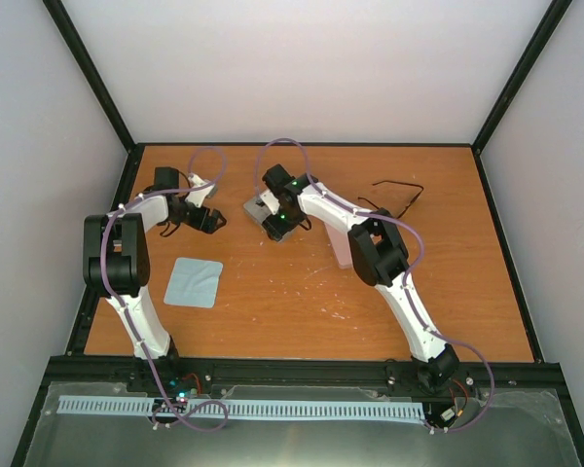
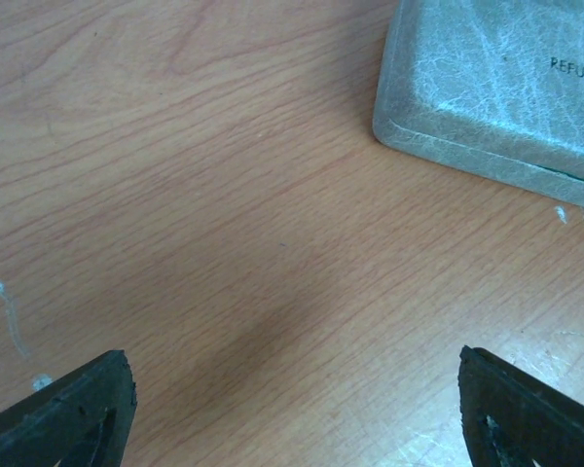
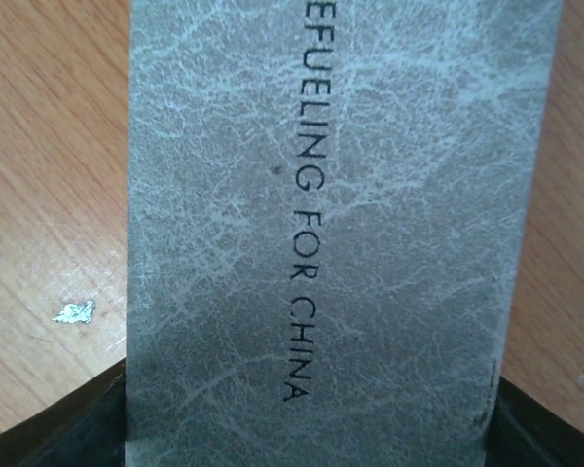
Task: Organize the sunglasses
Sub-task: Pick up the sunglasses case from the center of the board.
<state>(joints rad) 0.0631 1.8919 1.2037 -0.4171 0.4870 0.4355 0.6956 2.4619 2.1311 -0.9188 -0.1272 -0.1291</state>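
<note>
Two grippers to account for: my right gripper (image 1: 277,222) is clamped across the grey case (image 3: 311,243), whose long sides press against both fingers, while my left gripper (image 2: 292,413) hangs with its fingers wide apart over bare worktop (image 2: 224,195), just beside that case's corner. I judge this to be the case-opening step; next the left must catch the lid while the right steadies the case. The sunglasses (image 1: 399,195) lie untouched at the far right, well apart. On the lid I read "EFUELING FOR CHINA", with the first letter cut off.
</note>
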